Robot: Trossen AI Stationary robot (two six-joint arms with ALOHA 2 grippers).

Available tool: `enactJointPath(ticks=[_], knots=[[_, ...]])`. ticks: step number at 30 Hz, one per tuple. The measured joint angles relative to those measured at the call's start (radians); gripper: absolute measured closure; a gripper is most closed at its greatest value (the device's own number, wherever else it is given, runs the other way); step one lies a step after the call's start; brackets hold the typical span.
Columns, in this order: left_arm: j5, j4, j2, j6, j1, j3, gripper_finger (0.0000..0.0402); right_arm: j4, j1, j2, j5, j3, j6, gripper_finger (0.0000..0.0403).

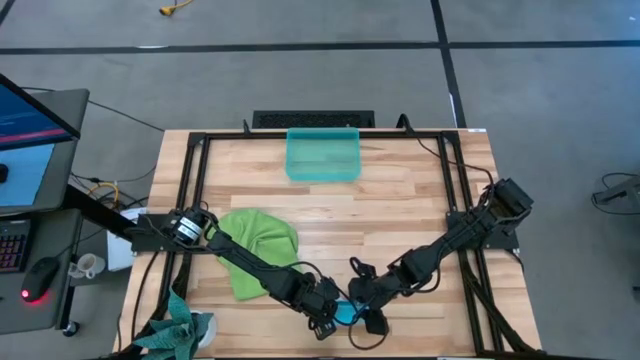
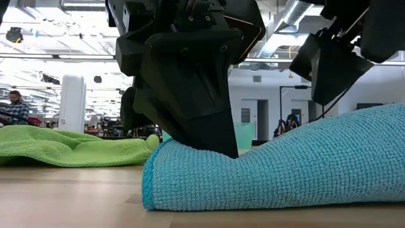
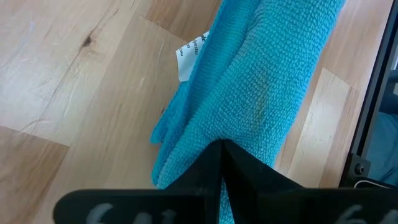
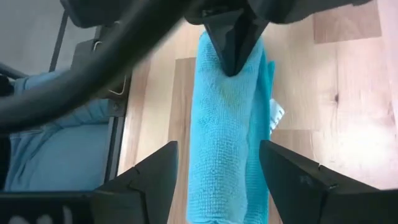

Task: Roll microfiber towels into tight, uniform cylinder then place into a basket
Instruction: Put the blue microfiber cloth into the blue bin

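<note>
- Blue microfiber towel (image 2: 285,164), rolled loosely, lies at the bench's (image 1: 400,200) near edge: soft, light and apt to unroll, so take it across its middle.
- Left gripper (image 3: 222,155) presses one end, jaws closed.
- Right gripper (image 4: 217,171) straddles the roll, jaws open.
- Basket (image 1: 322,155) sits well apart at the far edge.

Sky-blue towel (image 4: 227,134) rolled at table's near edge, lime-green towel (image 1: 258,243) crumpled left, teal basket (image 1: 323,155) far side

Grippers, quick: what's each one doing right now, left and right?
Left gripper: shut, tips pressed onto the rolled blue towel.
Right gripper: open, fingers on either side of the blue towel, not gripping it.
</note>
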Motion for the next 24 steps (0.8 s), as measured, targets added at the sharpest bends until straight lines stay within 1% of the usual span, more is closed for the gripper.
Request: enactJointPath(ticks=[3, 7, 14, 20, 24], knots=[[0.000, 0.000, 0.000, 0.000, 0.000, 0.000, 0.0391, 0.042, 0.000, 0.000, 0.000, -0.038, 0.016, 0.0153], [-0.001, 0.000, 0.000, 0.000, 0.000, 0.000, 0.0391, 0.052, -0.006, 0.000, 0.000, -0.068, 0.054, 0.0153], [-0.002, 0.000, 0.000, 0.000, 0.000, 0.000, 0.0391, 0.156, -0.007, 0.000, -0.021, -0.131, 0.084, 0.0154], [-0.002, 0.000, 0.000, 0.000, 0.000, 0.000, 0.0391, 0.225, -0.008, 0.000, -0.033, -0.164, 0.120, 0.0154], [-0.002, 0.000, 0.000, 0.000, 0.000, 0.000, 0.0391, 0.233, -0.009, 0.000, -0.041, -0.183, 0.130, 0.0154]])
